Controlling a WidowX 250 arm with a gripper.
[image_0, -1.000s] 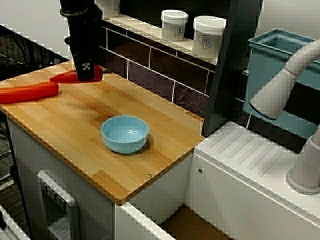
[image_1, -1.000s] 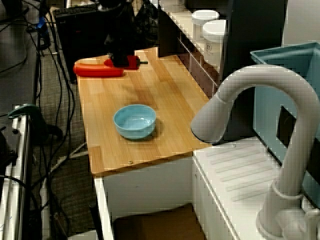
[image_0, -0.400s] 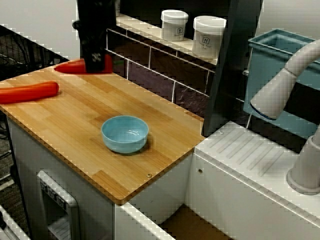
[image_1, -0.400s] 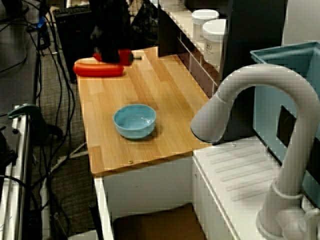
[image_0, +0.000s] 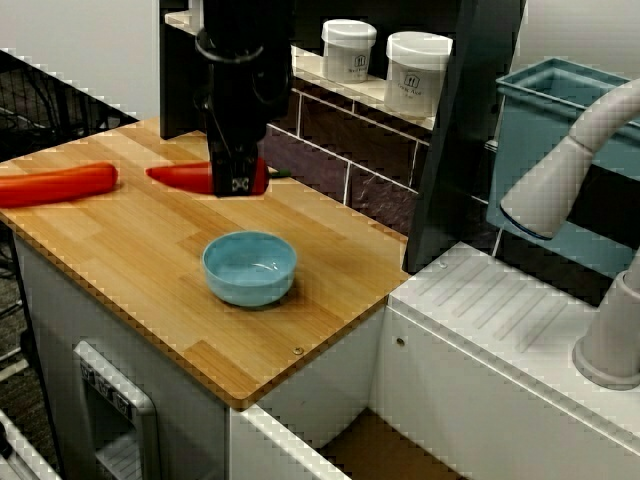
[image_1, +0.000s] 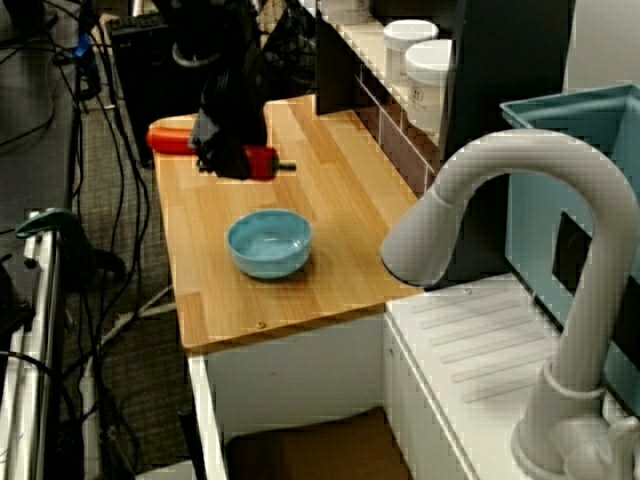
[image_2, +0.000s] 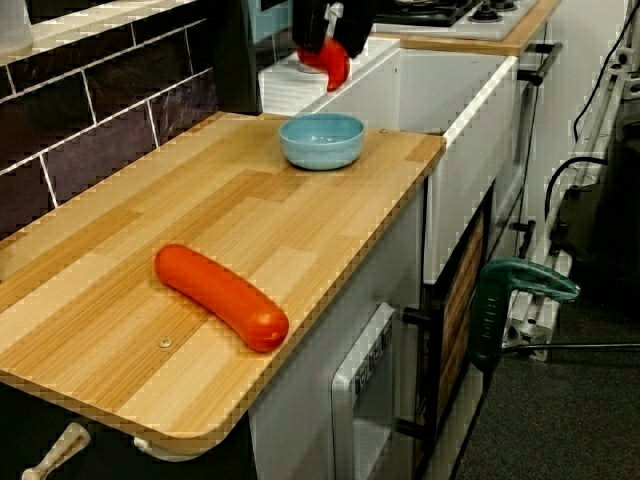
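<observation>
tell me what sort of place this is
Probably a mock kitchen in a lab: a wooden countertop against a tiled backsplash, a white faucet over a ridged drainboard, and white jars on a ledge. Loose cables beside it suggest the lab. The pincer holds a red pepper.

Arm showing all black, matte, thick rounded sections; thin pale ring running round it near wrist. Gripper looking black too, narrow rectangular block. Small white marking, approx. cross pattern, sitting low on its front in view from counter front. Casing catching greyish sheen in sink-side view. Finer detail blurring into black.
</observation>
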